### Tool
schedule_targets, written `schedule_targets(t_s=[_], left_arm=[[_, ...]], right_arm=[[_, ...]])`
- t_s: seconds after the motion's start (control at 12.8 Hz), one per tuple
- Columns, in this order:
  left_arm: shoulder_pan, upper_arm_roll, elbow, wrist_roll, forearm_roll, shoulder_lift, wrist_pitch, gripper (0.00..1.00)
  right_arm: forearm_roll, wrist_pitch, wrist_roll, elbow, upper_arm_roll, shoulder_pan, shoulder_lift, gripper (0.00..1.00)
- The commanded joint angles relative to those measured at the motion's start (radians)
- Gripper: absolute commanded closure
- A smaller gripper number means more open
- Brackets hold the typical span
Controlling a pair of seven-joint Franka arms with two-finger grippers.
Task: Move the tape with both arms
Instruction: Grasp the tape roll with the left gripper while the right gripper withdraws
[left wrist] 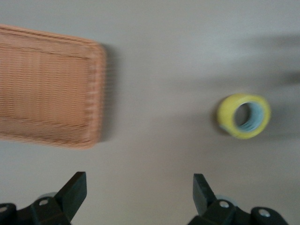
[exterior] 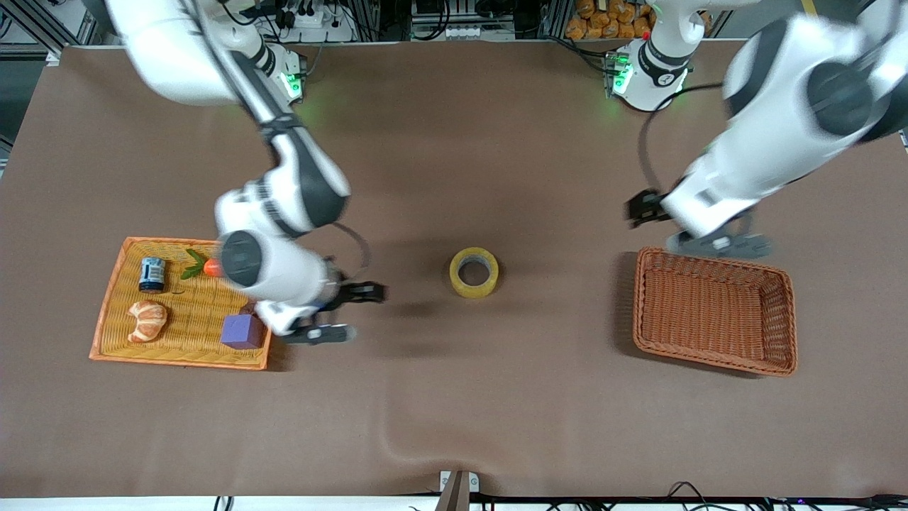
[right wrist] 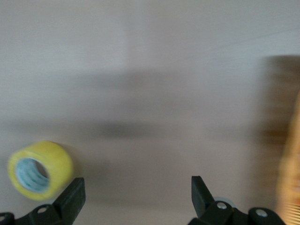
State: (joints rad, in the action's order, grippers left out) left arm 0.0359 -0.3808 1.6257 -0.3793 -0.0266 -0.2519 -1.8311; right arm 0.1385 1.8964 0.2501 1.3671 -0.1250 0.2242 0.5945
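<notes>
Brown cloth covers the table (exterior: 454, 397); the tape (exterior: 474, 272) lies flat mid-table, well apart from tray (exterior: 113, 298) and basket (exterior: 713, 312). Right end effector (exterior: 340, 312), fingers spread and empty, hangs beside the tray; left end effector (left wrist: 136, 197), spread and empty, hangs by the basket's edge.

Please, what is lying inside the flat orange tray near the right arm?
In the flat orange tray lie a small dark jar, a croissant, a purple block and a red, green-leaved item partly covered by the right arm; anything else under that arm is hidden.
</notes>
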Motion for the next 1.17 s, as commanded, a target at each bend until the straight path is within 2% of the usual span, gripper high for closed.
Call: schedule_targets(t_s=[0.0, 0.16, 0.31, 0.47, 0.62, 0.78, 0.94, 1.02, 1.09], left_arm=[[0.092, -0.026, -0.021, -0.197, -0.007, -0.153, -0.164, 0.00], [0.166, -0.027, -0.023, -0.329, 0.066, -0.251, -0.268, 0.00], [0.217, -0.027, -0.026, -0.426, 0.118, -0.335, -0.342, 0.00], [0.243, -0.026, -0.026, -0.486, 0.164, -0.391, -0.395, 0.00], [0.265, -0.023, -0.027, -0.527, 0.209, -0.443, -0.439, 0.02], [0.283, -0.017, -0.027, -0.566, 0.241, -0.489, -0.502, 0.16], [0.288, -0.015, -0.024, -0.570, 0.254, -0.506, -0.504, 0.29], [0.288, -0.015, -0.023, -0.570, 0.255, -0.512, -0.504, 0.38], [0.288, -0.015, -0.018, -0.572, 0.258, -0.514, -0.504, 0.50]], right_arm=[[-0.077, -0.121, -0.203, 0.036, -0.022, -0.145, -0.083, 0.00], [-0.102, -0.193, -0.348, 0.038, -0.022, -0.262, -0.130, 0.00], [-0.117, -0.223, -0.396, 0.070, -0.021, -0.339, -0.223, 0.00], [-0.195, -0.223, -0.431, 0.124, -0.022, -0.359, -0.333, 0.00], [-0.198, -0.244, -0.430, 0.151, -0.022, -0.367, -0.410, 0.00], [-0.189, -0.299, -0.417, 0.150, -0.024, -0.397, -0.453, 0.00], [-0.184, -0.301, -0.379, 0.148, -0.025, -0.399, -0.493, 0.00], [-0.181, -0.310, -0.324, 0.148, -0.027, -0.399, -0.505, 0.00], [-0.157, -0.335, -0.298, 0.145, -0.027, -0.399, -0.510, 0.00]])
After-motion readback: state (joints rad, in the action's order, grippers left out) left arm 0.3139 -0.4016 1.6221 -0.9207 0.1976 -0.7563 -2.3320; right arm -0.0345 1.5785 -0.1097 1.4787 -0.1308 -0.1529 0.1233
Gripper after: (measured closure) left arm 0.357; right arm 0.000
